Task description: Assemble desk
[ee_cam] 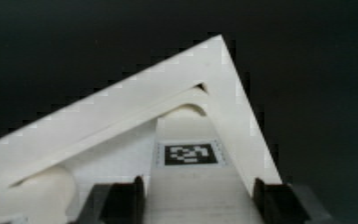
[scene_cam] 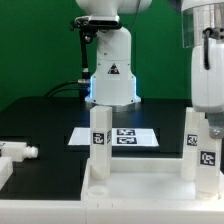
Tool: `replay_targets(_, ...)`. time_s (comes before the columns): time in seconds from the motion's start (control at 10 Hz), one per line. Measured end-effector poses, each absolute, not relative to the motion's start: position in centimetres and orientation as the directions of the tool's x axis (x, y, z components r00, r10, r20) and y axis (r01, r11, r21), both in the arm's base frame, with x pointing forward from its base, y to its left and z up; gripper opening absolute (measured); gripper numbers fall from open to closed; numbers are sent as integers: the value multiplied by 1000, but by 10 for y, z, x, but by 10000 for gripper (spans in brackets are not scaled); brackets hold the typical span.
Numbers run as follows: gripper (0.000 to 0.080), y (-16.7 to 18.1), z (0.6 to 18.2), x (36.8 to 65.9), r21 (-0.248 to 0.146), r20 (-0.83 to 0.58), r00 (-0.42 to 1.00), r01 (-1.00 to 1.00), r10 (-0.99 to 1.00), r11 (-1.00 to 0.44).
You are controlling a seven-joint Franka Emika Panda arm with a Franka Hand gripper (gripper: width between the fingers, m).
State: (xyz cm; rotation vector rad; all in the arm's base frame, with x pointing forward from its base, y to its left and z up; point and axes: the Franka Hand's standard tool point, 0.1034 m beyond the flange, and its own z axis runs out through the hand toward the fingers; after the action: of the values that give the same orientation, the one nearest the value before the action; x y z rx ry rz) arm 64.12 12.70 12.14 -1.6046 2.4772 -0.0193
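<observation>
The white desk tabletop [scene_cam: 140,188] lies at the front of the exterior view. White legs stand upright on it, one at the exterior view's left [scene_cam: 100,140] and one at the right [scene_cam: 192,138]. My gripper [scene_cam: 207,128] comes down from above at the far right and is shut on another tagged leg [scene_cam: 208,160] at the tabletop's corner. In the wrist view my gripper [ee_cam: 197,203] has its black fingers [ee_cam: 119,200] pressed against both sides of that leg [ee_cam: 192,155], with the tabletop corner [ee_cam: 158,100] beneath. A loose leg [scene_cam: 18,152] lies on the table at the left.
The marker board [scene_cam: 115,137] lies flat behind the desk. The robot base [scene_cam: 110,75] stands at the back centre. A white block [scene_cam: 5,175] sits at the left edge. The table surface is black.
</observation>
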Motion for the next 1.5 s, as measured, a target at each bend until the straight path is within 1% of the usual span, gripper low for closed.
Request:
replay_targets(0.1,285,132,121,641,-125,-151,-353,-920,-923,372)
replay_targets(0.2,286,132,121,641,-125,-149,-334,-927,-931,353)
replay_targets(0.3,286,131,120,640,-133,-135,-266,-950,-954,284)
replay_targets(0.4,495,131,120,640,-146,-111,-129,-979,-985,144)
replay_targets(0.5,495,128,122,642,-170,-74,99,-982,-992,-86)
replay_targets(0.6,616,125,121,642,-177,-54,210,-964,-976,-198)
replay_targets(0.7,639,126,121,642,-179,-48,244,-956,-969,-232)
replay_targets(0.9,648,125,121,642,-183,-22,372,-914,-928,-362)
replay_targets(1.0,648,123,121,643,-180,5,484,-860,-875,-477)
replay_targets(1.1,649,118,123,645,-156,48,627,-764,-777,-626)
replay_targets(1.2,649,118,121,649,-138,93,728,-666,-679,-733)
replay_targets(1.3,649,118,118,649,-137,104,750,-640,-654,-756)
replay_targets(1.5,636,118,119,650,-140,99,725,-668,-682,-731)
